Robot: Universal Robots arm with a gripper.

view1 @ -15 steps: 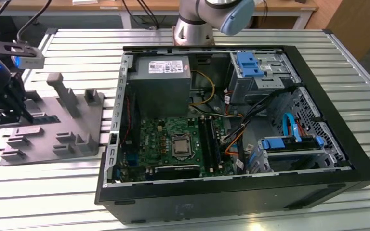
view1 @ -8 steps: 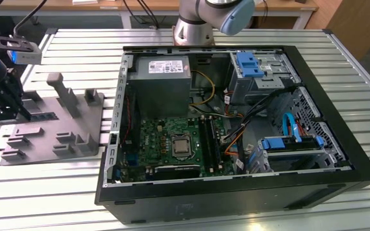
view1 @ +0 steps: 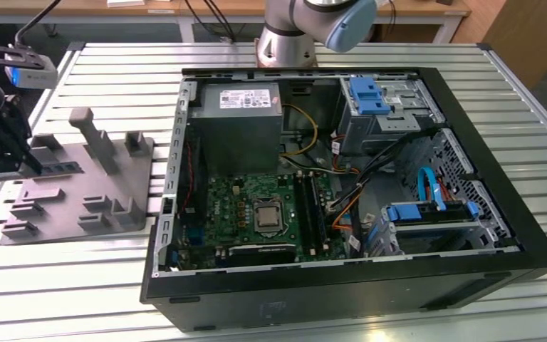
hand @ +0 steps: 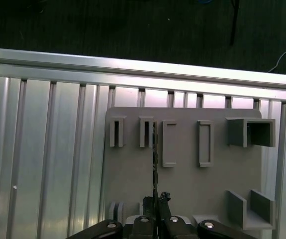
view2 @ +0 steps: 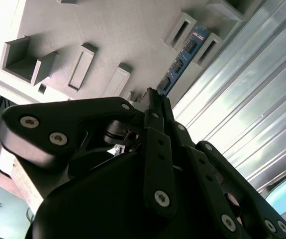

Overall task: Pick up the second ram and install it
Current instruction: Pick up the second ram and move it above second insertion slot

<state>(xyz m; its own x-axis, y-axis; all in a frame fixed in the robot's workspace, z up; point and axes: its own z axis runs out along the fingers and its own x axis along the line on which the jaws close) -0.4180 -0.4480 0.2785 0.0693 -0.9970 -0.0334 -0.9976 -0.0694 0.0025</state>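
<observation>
The pincer (hand: pixel 156 200) pinches the middle of the second ram (hand: pixel 154 154) (on edge above the grey fixture (hand: pixel 192 189)).

Fixture posts (view1: pixel 88 132) stand beside the second ram (view1: pixel 63 168); table slats (view1: pixel 93 71) beyond lie open.

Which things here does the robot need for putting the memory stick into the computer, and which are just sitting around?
For the job:
- memory stick, held above the grey block
- gripper, at the middle of the stick
- green board inside the computer case

Just sitting around:
- grey power box
- blue drive brackets
- cables
- slatted metal table
</observation>
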